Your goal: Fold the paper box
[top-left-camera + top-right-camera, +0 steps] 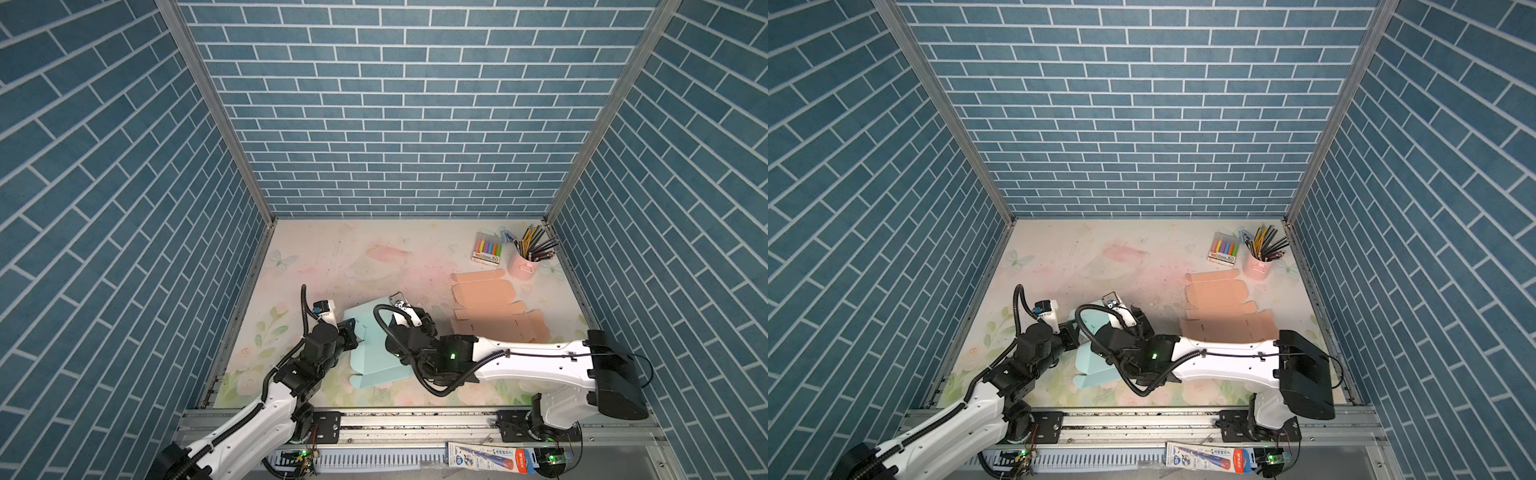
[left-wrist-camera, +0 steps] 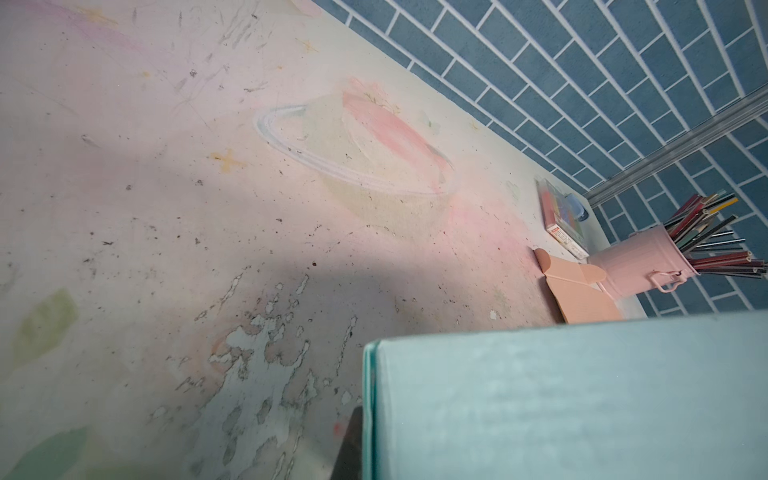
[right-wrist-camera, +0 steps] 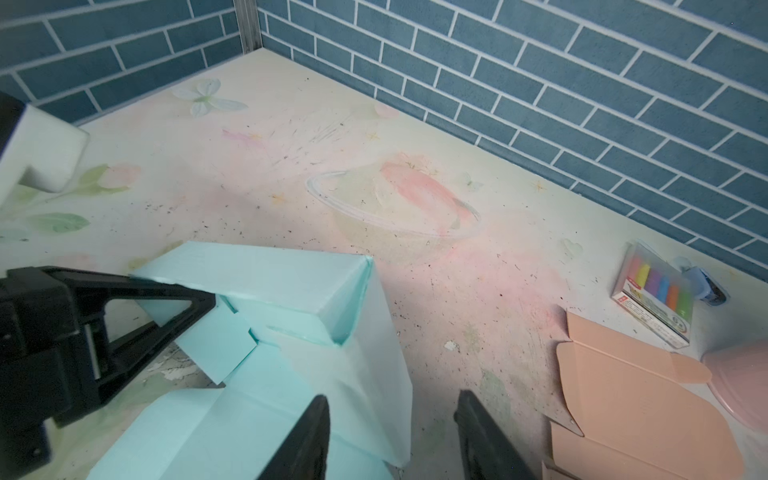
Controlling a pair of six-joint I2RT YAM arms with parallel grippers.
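Mint-coloured paper box (image 1: 370, 361) sits near the front of the table (image 1: 332, 257), left of middle, only half folded: one end wall stands up doubled over, other flaps loose and splayed. Left gripper (image 3: 208, 299) is clenched on that wall's edge. Right gripper (image 3: 392, 436) hangs over a side panel, jaws apart, grasping nothing. Chalk pack (image 1: 487, 248) print is too small to read; the pencil pack (image 1: 490, 457) on the front rail shows "HB".
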